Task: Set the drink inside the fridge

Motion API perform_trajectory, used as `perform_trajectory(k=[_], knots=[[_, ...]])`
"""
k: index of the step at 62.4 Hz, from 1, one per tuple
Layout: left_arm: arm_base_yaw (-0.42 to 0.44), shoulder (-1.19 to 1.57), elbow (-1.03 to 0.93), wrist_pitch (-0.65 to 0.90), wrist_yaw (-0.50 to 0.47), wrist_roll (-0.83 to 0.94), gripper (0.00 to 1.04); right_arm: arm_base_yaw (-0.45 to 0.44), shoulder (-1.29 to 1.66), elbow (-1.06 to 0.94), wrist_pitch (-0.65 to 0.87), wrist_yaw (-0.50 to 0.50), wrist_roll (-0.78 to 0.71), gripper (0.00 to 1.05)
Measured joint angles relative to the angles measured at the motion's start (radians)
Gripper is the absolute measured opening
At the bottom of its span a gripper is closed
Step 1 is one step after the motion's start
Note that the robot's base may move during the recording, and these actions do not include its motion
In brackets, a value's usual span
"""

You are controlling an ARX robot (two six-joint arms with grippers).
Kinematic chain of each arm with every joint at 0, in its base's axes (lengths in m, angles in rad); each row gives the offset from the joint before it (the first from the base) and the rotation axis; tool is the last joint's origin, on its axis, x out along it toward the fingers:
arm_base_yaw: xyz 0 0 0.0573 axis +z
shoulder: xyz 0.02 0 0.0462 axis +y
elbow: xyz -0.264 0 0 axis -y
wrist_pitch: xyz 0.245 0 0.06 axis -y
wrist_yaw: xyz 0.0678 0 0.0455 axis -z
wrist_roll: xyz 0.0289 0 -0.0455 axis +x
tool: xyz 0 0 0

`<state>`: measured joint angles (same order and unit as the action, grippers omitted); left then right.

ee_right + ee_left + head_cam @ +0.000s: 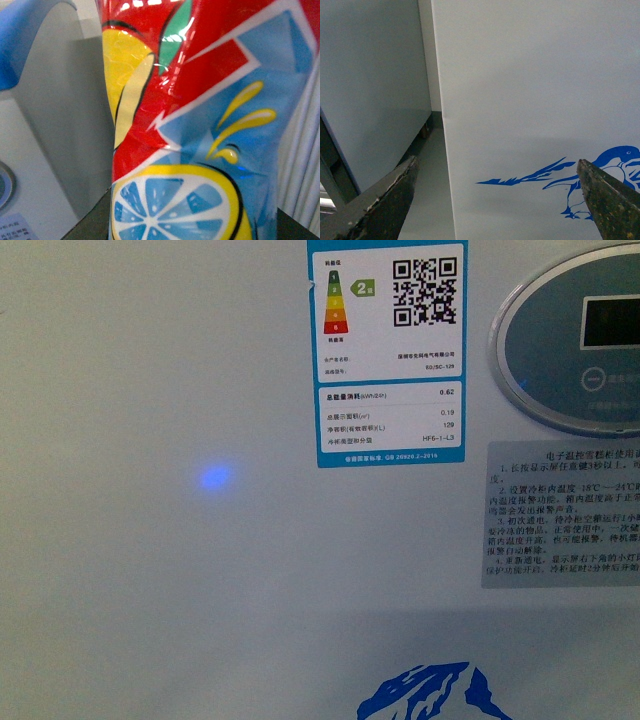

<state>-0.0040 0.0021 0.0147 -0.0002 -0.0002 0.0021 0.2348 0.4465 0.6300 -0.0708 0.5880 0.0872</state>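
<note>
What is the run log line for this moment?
left claw open, empty | right claw shut on drink bottle | fridge front wall close ahead | placing not done

Grey cabinet side panel (375, 85), grey floor strip (430, 190), white wall behind (426, 50)

Front and left-wrist views close on fridge (150, 590) wall

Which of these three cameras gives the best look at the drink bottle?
The right wrist view: the drink fills the picture, its red label and lemon graphic up close. The front and left wrist views show none of it, only the white fridge.
</note>
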Motion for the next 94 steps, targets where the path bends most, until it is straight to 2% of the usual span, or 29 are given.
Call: perform_trajectory(k=[23,94], knots=[[0.0,0.0,0.0,0.0,0.0,0.0,0.97,0.126,-0.023,-0.061,0.048,0.014,-0.024,0.42],[0.0,0.0,0.0,0.0,0.0,0.0,0.97,0.128,-0.028,-0.07,0.049,0.022,-0.021,0.42]])
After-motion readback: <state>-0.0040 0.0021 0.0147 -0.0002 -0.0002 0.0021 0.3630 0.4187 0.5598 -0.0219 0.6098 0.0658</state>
